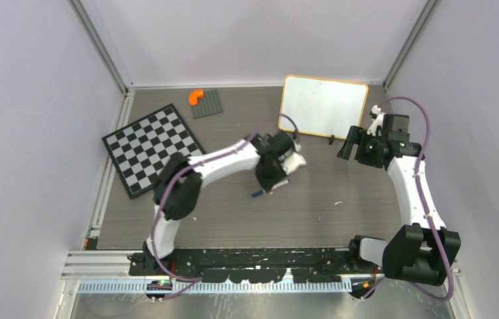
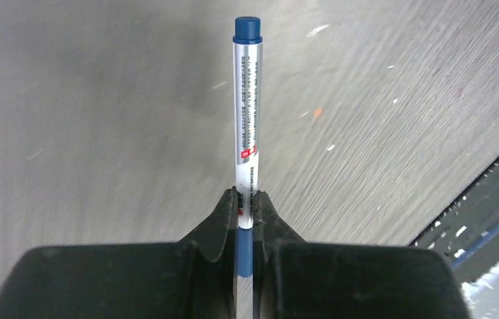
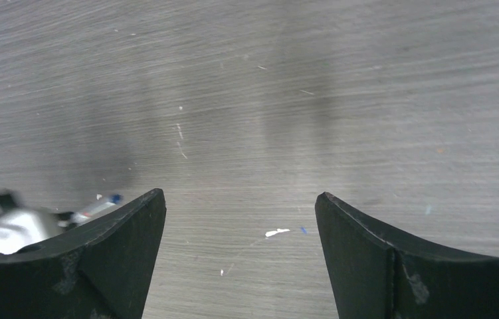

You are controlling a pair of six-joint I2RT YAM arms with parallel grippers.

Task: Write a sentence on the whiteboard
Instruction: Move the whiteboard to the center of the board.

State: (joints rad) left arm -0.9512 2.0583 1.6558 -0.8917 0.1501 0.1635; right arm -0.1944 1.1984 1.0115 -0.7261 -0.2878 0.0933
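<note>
Now the left pincer is clamped tight on the marker. It grips the barrel next to the blue cap, with the tail end jutting forward over the grey surface, probably so that the cap can be reached. The right pincer hangs wide apart and empty near the whiteboard, likely ready to pull that cap. The board sits at the far edge, right of centre, its face bare of writing.
</note>
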